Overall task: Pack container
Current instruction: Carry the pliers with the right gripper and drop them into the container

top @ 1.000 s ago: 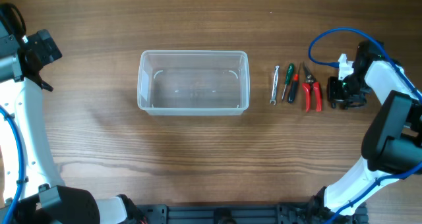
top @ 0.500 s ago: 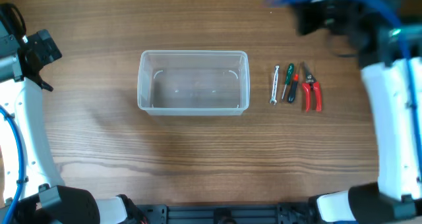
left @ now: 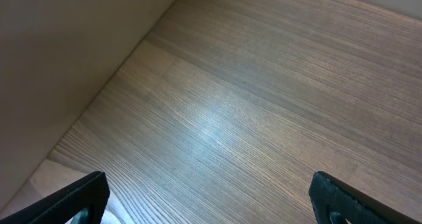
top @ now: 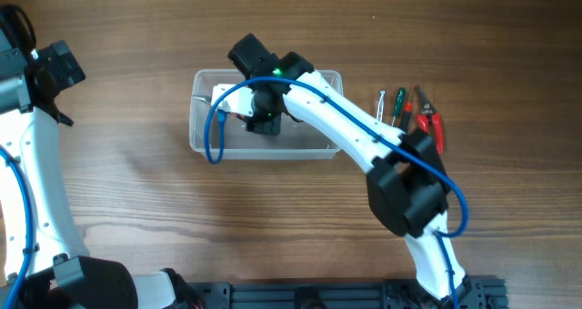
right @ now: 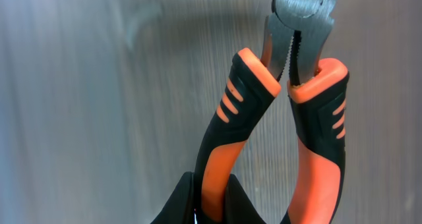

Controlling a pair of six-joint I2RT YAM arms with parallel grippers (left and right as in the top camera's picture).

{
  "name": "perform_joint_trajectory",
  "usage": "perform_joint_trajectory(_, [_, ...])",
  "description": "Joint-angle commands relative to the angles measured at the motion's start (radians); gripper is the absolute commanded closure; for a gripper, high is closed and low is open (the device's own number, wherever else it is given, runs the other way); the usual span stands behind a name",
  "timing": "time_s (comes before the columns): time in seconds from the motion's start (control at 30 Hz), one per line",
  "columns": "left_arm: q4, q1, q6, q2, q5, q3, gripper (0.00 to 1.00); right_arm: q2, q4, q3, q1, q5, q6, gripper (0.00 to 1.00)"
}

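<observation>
While the clear container [top: 202, 132] lies on the table [top: 136, 209], the right gripper [top: 265, 118] hangs directly over its inside, clamped on one handle of orange-and-black pliers [right: 283, 105]. To that gripper's right lie a wrench [top: 381, 104], a green screwdriver [top: 399, 101] and red cutters [top: 436, 132]. Far to its left, the left gripper [left: 208, 207] is spread wide.
</observation>
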Motion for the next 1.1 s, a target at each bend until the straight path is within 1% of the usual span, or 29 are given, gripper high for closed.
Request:
perform_joint_trajectory(0.0, [0.003, 0.004, 0.001, 0.007, -0.009, 0.008, 0.0, 0.011, 0.016, 0.013, -0.021, 0.032, -0.129, 0.96])
perform_joint_trajectory(0.1, [0.003, 0.004, 0.001, 0.007, -0.009, 0.008, 0.0, 0.034, 0.032, 0.013, -0.051, 0.015, -0.134, 0.96])
perform_joint_trajectory(0.27, [0.003, 0.004, 0.001, 0.007, -0.009, 0.008, 0.0, 0.057, 0.073, 0.013, -0.085, -0.102, -0.163, 0.96])
perform_joint_trajectory(0.3, [0.003, 0.004, 0.001, 0.007, -0.009, 0.008, 0.0, 0.061, 0.081, 0.013, -0.085, -0.101, -0.162, 0.96])
perform_joint_trajectory(0.33, [0.003, 0.004, 0.001, 0.007, -0.009, 0.008, 0.0, 0.065, 0.089, 0.013, -0.085, -0.1, -0.156, 0.85])
perform_joint_trajectory(0.37, [0.003, 0.004, 0.001, 0.007, -0.009, 0.008, 0.0, 0.068, 0.092, 0.013, -0.085, -0.101, -0.153, 0.69])
perform_joint_trajectory(0.4, [0.003, 0.004, 0.001, 0.007, -0.009, 0.008, 0.0, 0.068, 0.094, 0.013, -0.085, -0.101, -0.146, 0.62])
perform_joint_trajectory(0.47, [0.003, 0.004, 0.001, 0.007, -0.009, 0.008, 0.0, 0.061, 0.096, 0.015, -0.085, -0.074, -0.079, 0.5])
perform_joint_trajectory(0.5, [0.003, 0.004, 0.001, 0.007, -0.009, 0.008, 0.0, 0.05, 0.095, 0.016, -0.085, -0.051, -0.024, 0.51])
perform_joint_trajectory(0.57, [0.003, 0.004, 0.001, 0.007, -0.009, 0.008, 0.0, 0.007, 0.079, 0.029, -0.085, 0.005, 0.105, 0.55])
perform_joint_trajectory(0.6, [0.003, 0.004, 0.001, 0.007, -0.009, 0.008, 0.0, -0.031, 0.052, 0.048, -0.086, 0.029, 0.155, 0.59])
perform_joint_trajectory(0.7, [0.003, 0.004, 0.001, 0.007, -0.009, 0.008, 0.0, -0.169, -0.035, 0.092, -0.097, 0.113, 0.259, 0.59])
perform_joint_trajectory(0.73, [0.003, 0.004, 0.001, 0.007, -0.009, 0.008, 0.0, -0.235, -0.057, 0.093, -0.109, 0.15, 0.293, 0.54])
perform_joint_trajectory(0.8, [0.003, 0.004, 0.001, 0.007, -0.009, 0.008, 0.0, -0.357, -0.085, 0.093, -0.158, 0.181, 0.358, 0.41])
perform_joint_trajectory(0.83, [0.003, 0.004, 0.001, 0.007, -0.009, 0.008, 0.0, -0.403, -0.095, 0.093, -0.193, 0.182, 0.397, 0.39])
perform_joint_trajectory(0.87, [0.003, 0.004, 0.001, 0.007, -0.009, 0.008, 0.0, -0.454, -0.109, 0.093, -0.251, 0.182, 0.465, 0.36])
perform_joint_trajectory(0.93, [0.003, 0.004, 0.001, 0.007, -0.009, 0.008, 0.0, -0.507, -0.151, 0.092, -0.391, 0.181, 0.595, 0.28])
perform_joint_trajectory(0.97, [0.003, 0.004, 0.001, 0.007, -0.009, 0.008, 0.0, -0.512, -0.194, 0.092, -0.5, 0.179, 0.693, 0.27])
perform_joint_trajectory(1.07, [0.003, 0.004, 0.001, 0.007, -0.009, 0.008, 0.0, -0.48, -0.227, 0.043, -0.714, 0.124, 0.837, 0.24])
